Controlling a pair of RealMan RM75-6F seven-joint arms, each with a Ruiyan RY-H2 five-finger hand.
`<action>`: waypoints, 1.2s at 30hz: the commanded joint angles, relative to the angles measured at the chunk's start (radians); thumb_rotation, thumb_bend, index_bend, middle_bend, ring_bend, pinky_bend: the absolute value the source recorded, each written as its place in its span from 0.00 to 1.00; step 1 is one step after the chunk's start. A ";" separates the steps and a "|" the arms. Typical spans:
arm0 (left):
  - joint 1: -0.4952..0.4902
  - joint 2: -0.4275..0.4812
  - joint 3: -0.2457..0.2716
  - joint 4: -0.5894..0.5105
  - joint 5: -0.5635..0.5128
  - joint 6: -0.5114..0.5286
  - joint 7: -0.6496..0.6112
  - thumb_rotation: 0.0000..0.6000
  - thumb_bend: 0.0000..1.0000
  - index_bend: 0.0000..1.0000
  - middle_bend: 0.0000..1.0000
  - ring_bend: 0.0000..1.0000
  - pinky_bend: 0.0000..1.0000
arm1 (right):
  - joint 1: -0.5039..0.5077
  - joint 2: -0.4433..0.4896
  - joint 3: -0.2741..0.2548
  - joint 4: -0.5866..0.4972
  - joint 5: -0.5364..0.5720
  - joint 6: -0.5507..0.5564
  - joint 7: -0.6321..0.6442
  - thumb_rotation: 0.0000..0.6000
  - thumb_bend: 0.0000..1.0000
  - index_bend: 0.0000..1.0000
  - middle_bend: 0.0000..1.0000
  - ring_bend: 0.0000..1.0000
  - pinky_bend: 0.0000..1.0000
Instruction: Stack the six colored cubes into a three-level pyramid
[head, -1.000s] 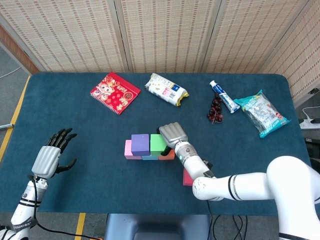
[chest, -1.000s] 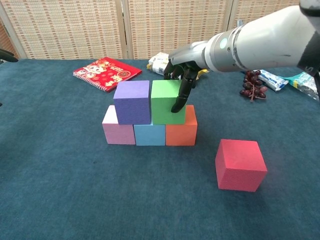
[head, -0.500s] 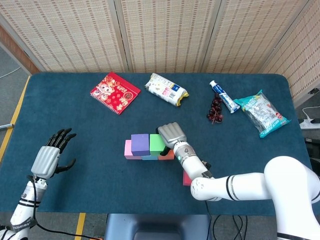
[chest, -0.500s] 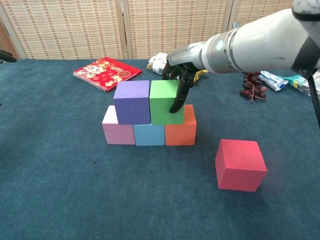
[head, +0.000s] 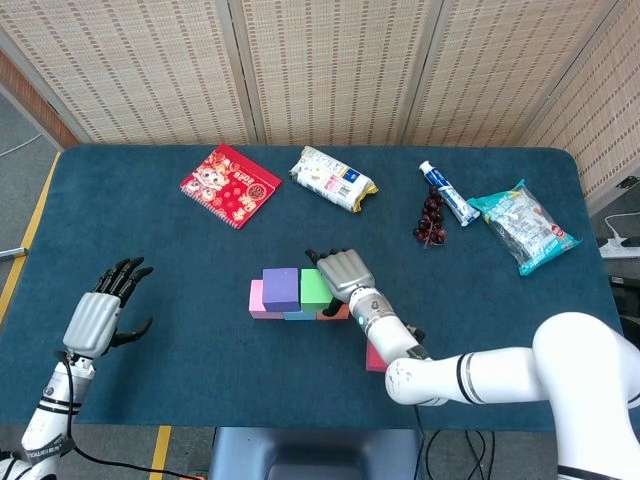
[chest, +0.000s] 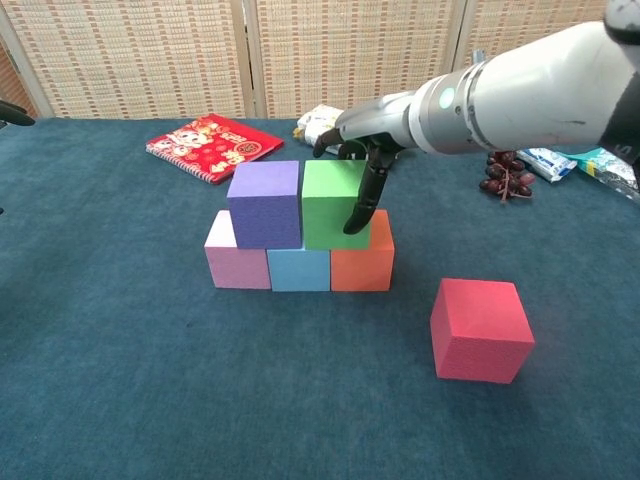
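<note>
Five cubes form two pyramid levels; the right hand (chest: 362, 150), fingers spread, touches the green cube (chest: 334, 203); the red cube (chest: 480, 329) waits on the counter (chest: 120, 380).

Lab-like setup: blue-clothed table (head: 150, 250), woven screens (head: 330, 60).

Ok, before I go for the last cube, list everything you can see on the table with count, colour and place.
pink cube: 1, pink, bottom row, left end
blue cube: 1, light blue, bottom row, middle
orange cube: 1, orange, bottom row, right end
purple cube: 1, purple, second level, left
green cube: 1, green, second level, right
red cube: 1, red, alone, right of stack
red booklet: 1, red, far left
snack packet: 1, white, far centre
grapes: 1 bunch, dark red, far right
tube: 1, white and blue, beside grapes
bag: 1, teal, far right
left robot hand: open, near left edge
right robot hand: over green cube, fingers apart
</note>
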 joint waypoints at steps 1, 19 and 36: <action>-0.001 0.001 -0.001 0.000 0.002 0.000 0.001 1.00 0.32 0.13 0.05 0.00 0.14 | -0.008 0.018 0.001 -0.022 -0.009 -0.007 0.010 1.00 0.29 0.00 0.22 0.18 0.27; 0.015 0.026 -0.031 -0.025 -0.039 0.023 0.020 1.00 0.32 0.13 0.05 0.00 0.14 | -0.475 0.429 -0.106 -0.371 -0.682 0.152 0.402 1.00 0.27 0.05 0.17 0.09 0.25; 0.030 0.024 -0.032 -0.047 -0.048 0.033 0.028 1.00 0.32 0.14 0.05 0.00 0.14 | -0.705 0.345 -0.248 -0.311 -0.948 0.124 0.425 1.00 0.12 0.25 0.29 0.21 0.36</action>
